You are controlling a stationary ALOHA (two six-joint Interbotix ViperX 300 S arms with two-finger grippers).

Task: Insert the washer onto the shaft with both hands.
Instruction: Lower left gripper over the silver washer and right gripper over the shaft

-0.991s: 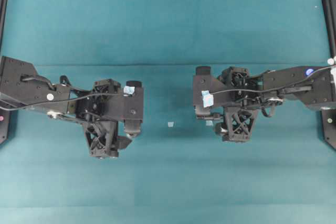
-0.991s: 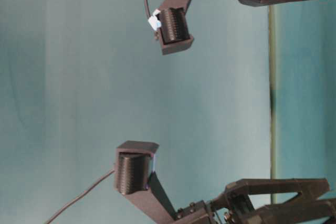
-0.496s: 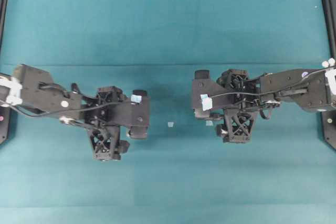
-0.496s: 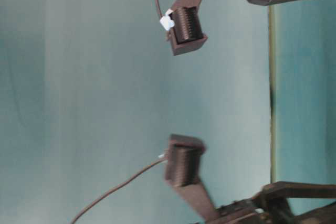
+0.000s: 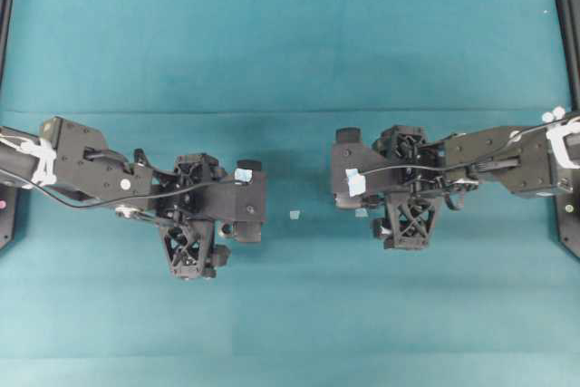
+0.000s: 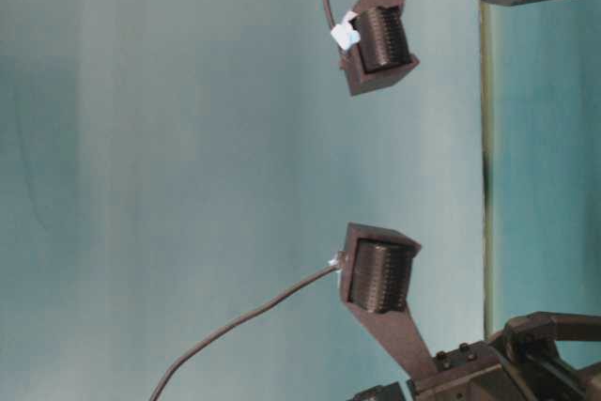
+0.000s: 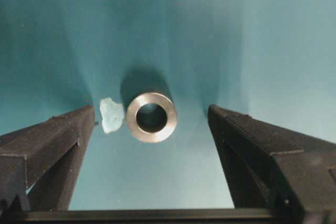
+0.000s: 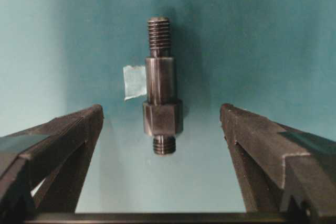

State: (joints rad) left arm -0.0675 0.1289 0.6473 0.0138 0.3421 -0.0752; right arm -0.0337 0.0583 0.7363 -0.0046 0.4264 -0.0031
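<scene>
While both pairs of fingers (image 7: 58, 145) gape empty, one washer (image 7: 151, 117), one shaft (image 8: 160, 93) lie.

The washer (image 7: 151, 117) was laid flat on the mat (image 7: 252, 35), between the spread fingers of the left gripper (image 7: 151, 124) and touched by neither. A tape scrap (image 7: 109, 114) was set just left of it. The shaft (image 8: 161, 93) was laid lengthwise between the fingers of the right gripper (image 8: 161, 127), apart from both, with a tape piece (image 8: 135, 82) against its left side. Another tape bit (image 5: 294, 215) was seen between the two arms.
</scene>
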